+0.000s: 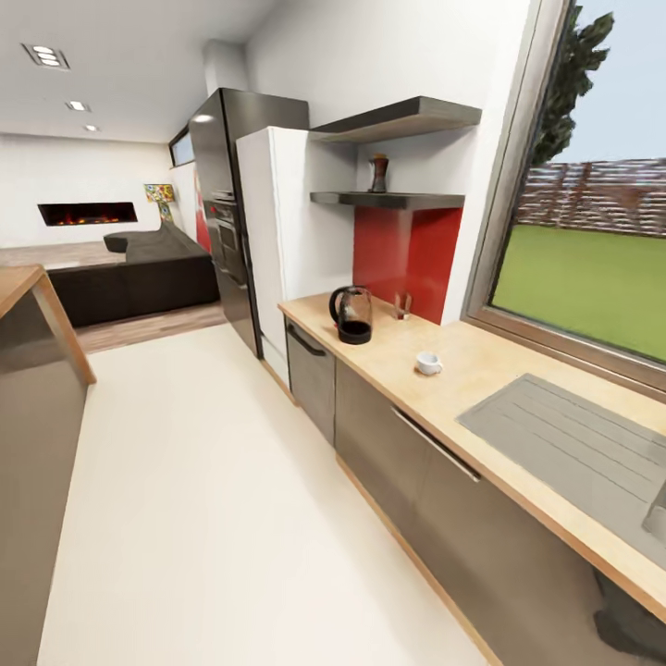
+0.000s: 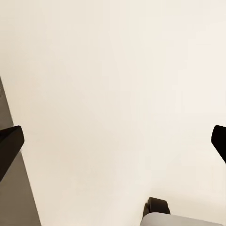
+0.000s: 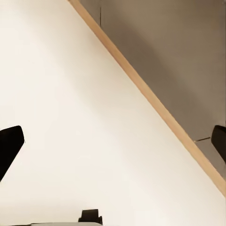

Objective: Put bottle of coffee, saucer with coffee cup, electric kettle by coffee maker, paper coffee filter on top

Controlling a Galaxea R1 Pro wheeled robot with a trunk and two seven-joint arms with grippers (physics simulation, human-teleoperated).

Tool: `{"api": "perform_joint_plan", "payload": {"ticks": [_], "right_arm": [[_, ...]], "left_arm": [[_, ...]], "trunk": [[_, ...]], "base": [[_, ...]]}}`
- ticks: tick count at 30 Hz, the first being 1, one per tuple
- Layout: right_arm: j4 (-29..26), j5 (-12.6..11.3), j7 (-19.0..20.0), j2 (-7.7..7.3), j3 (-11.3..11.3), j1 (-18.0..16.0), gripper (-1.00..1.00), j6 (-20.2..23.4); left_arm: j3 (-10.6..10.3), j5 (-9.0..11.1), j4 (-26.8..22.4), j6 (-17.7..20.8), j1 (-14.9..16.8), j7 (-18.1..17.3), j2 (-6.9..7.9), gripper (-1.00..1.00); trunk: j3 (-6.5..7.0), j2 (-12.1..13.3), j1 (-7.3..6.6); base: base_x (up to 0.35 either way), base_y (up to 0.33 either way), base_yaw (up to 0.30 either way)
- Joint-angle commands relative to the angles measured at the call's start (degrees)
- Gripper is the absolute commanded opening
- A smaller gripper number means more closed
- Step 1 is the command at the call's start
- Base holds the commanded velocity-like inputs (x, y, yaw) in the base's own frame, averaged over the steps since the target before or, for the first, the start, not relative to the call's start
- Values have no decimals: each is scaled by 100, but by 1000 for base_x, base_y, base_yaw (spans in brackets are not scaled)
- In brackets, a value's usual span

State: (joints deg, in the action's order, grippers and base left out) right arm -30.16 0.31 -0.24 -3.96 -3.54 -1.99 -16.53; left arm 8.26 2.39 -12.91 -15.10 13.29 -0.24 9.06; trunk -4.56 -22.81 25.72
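The smoky dark electric kettle (image 1: 352, 314) and tiny white coffee cup (image 1: 428, 363) sit on the speckled wood-tone kitchen countertop (image 1: 481, 370), the small dark bottle of coffee (image 1: 378, 173) still shelved; both grippers (image 2: 113, 141) (image 3: 113, 141) hang spread, empty

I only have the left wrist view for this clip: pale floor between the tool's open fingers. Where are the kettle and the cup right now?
Observer: In the head view, the electric kettle stands upright on the kitchen countertop, at the end by the red backsplash.
Operator: And the cup?
Observer: The coffee cup sits directly on the countertop, apart from the kettle, between it and the sink.
Operator: The bottle?
Observer: The bottle of coffee stands on the lower wall shelf, above the kettle's end of the counter.
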Motion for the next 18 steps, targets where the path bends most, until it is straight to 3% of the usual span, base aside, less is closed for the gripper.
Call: {"api": "perform_joint_plan", "payload": {"ticks": [1,18], "right_arm": [[1,4,-2,1,-7,-3,100,-17],[1,4,-2,1,-7,-3,100,-17]], "left_arm": [[0,25,8,-19,7,-3,0,100],[0,25,8,-22,7,-3,0,100]], "trunk": [[-12,-11,7],[-12,-11,7]], "base": [[336,4,277],[337,33,276]]}}
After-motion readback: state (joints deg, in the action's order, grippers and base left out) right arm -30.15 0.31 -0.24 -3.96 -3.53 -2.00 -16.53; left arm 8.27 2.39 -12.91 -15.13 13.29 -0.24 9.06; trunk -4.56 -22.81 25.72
